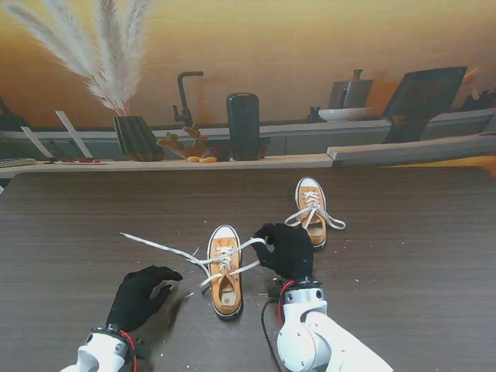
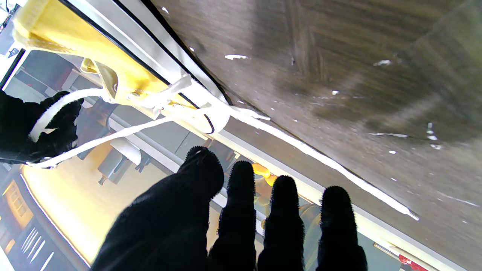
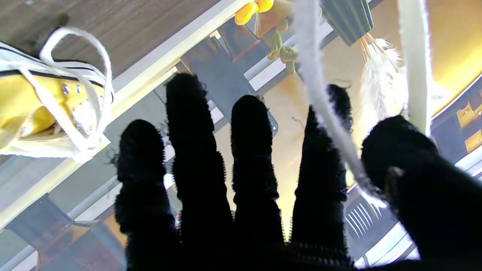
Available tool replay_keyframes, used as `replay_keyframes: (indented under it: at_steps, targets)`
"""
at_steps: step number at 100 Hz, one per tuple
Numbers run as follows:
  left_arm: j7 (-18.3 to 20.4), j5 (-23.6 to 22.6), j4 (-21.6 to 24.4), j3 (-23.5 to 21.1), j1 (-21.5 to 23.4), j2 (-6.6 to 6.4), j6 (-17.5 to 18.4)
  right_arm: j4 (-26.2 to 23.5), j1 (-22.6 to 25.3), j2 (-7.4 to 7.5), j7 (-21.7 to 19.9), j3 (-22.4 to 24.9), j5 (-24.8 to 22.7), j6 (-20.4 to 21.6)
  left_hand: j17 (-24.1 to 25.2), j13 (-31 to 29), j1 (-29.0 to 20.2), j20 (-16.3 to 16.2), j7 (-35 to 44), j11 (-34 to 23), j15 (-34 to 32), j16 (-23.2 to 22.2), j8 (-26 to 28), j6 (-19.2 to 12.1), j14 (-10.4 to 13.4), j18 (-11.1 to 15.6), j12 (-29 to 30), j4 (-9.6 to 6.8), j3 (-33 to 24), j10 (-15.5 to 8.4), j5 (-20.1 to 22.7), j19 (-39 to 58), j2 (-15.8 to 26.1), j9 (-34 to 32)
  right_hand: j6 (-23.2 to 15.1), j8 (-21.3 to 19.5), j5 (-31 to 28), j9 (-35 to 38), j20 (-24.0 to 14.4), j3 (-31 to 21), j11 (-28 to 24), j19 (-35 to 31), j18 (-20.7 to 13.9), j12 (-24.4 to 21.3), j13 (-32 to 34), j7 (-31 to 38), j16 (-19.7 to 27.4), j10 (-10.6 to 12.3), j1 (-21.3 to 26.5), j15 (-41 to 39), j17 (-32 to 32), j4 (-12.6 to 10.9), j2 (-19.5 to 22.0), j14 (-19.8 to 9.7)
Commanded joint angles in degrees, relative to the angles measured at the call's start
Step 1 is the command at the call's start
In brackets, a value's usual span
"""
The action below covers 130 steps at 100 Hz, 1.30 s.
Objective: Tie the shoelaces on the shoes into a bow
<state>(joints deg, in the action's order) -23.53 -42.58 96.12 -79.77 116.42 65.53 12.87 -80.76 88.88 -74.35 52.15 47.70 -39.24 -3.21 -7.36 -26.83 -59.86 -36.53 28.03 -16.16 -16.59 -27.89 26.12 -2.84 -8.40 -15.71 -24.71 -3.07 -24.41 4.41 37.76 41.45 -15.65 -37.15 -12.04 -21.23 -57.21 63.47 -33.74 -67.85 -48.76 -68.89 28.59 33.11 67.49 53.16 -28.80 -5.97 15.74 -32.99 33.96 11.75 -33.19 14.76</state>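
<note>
The far shoe [image 1: 311, 209] at centre-right looks tied, while the near shoe [image 1: 225, 271] is unfinished: right hand [image 1: 288, 249] pinches its lace [image 1: 246, 246], left hand [image 1: 139, 296] spread and empty.

The table [image 1: 77, 232] is seen from high above on the stand. Each wrist view is taken low, along the fingers, upside down. The nearer shoe [image 1: 225, 271] [image 2: 94, 64] is shared by stand and left wrist views.
</note>
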Motion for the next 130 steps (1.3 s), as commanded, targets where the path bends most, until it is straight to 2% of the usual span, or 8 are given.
replay_keyframes:
  at_steps: [1, 10, 18, 64, 111, 130]
  targets:
    - [0.9, 0.0, 0.5, 0.1, 0.2, 0.03, -0.1, -1.1, 0.5, -0.29, -0.6, 0.4, 0.7, 1.0, 0.4, -1.4, -1.9, 0.2, 0.3, -0.5, -0.7, -1.7, -0.4, -1.8, 0.6, 1.5, -1.2, 1.06, 0.3, -1.2, 2.0, 1.3, 1.3, -0.7, -2.1, 3.7, 3.9, -1.9, 0.9, 0.0, 0.9, 0.5, 0.0, -1.4, -0.9, -0.9, 1.0, -0.7, 2.0, 0.7, -1.5, 2.3, -0.8, 0.4]
    - [0.9, -0.1, 0.5, 0.0, 0.2, 0.02, -0.1, -1.9, 1.1, -0.35, -0.4, 0.8, 1.1, 1.5, 0.4, -1.4, -1.9, 0.2, 0.3, -0.5, -0.8, -1.7, -0.4, -1.9, 0.6, 1.5, -1.2, 1.07, 0.4, -1.3, 2.0, 1.3, 1.3, -0.7, -0.4, 5.3, 8.8, -3.3, 1.0, -0.3, 1.0, 0.6, -0.4, -1.7, -1.7, -3.4, 1.2, -0.6, 2.0, 1.1, -2.1, 2.3, -0.7, 0.4]
    - [0.8, -0.1, 0.5, 0.0, 0.3, 0.04, 0.0, -2.9, 1.7, -0.4, 0.2, 1.3, 1.2, 1.7, 0.4, -1.4, -1.9, 0.2, 0.3, -0.5, -0.8, -1.7, -0.4, -1.8, 0.6, 1.5, -1.2, 1.06, 0.4, -1.3, 2.0, 1.3, 1.3, -0.7, 0.2, 5.3, 9.9, -4.0, 1.0, -0.6, 0.6, 0.6, -0.7, -1.8, -2.0, -4.0, 1.3, -0.5, 2.0, 1.2, -2.5, 2.1, -0.8, 0.2]
    - [1.0, -0.1, 0.5, 0.1, 0.2, -0.01, -0.1, -11.0, 7.2, 0.61, 0.5, 6.0, 0.2, 1.9, 0.4, -1.4, -2.0, 0.3, 0.3, -0.5, -0.8, -1.7, -0.4, -1.8, 0.6, 1.5, -1.3, 1.02, 0.6, -1.2, 1.9, 1.3, 1.3, -0.7, 3.2, 5.0, 7.0, -3.6, 1.4, 0.9, -0.1, 0.3, -0.5, -2.7, -2.2, -4.3, 1.4, -0.7, 1.0, 0.6, -2.4, 1.0, -0.1, 0.2]
    - [0.9, -0.3, 0.5, 0.3, 0.2, -0.03, -0.2, -18.5, 13.4, 1.81, 0.4, 13.1, -1.5, 1.0, 0.4, -1.4, -2.0, 0.3, 0.3, -0.5, -0.8, -1.7, -0.4, -1.8, 0.6, 1.4, -1.2, 1.0, 0.6, -1.2, 2.0, 1.3, 1.3, -0.7, 3.2, 4.5, 4.2, -2.1, 1.6, 1.7, 0.1, 0.2, -0.4, -2.9, -1.6, -3.5, 1.5, -0.9, 1.7, 0.2, -2.3, 0.9, -0.5, 0.3]
    - [0.9, -0.3, 0.5, 0.2, 0.2, -0.02, -0.1, -21.0, 16.0, 2.26, -1.1, 16.5, -1.3, 1.1, 0.4, -1.4, -2.0, 0.3, 0.3, -0.5, -0.7, -1.7, -0.4, -1.8, 0.6, 1.4, -1.2, 0.99, 0.6, -1.2, 1.9, 1.3, 1.3, -0.8, 3.1, 4.8, 2.0, -0.6, 1.5, 1.7, 0.4, 0.0, -0.2, -2.9, -0.9, -2.4, 1.3, -1.0, 2.0, -0.2, -1.9, 1.2, -0.7, 0.6]
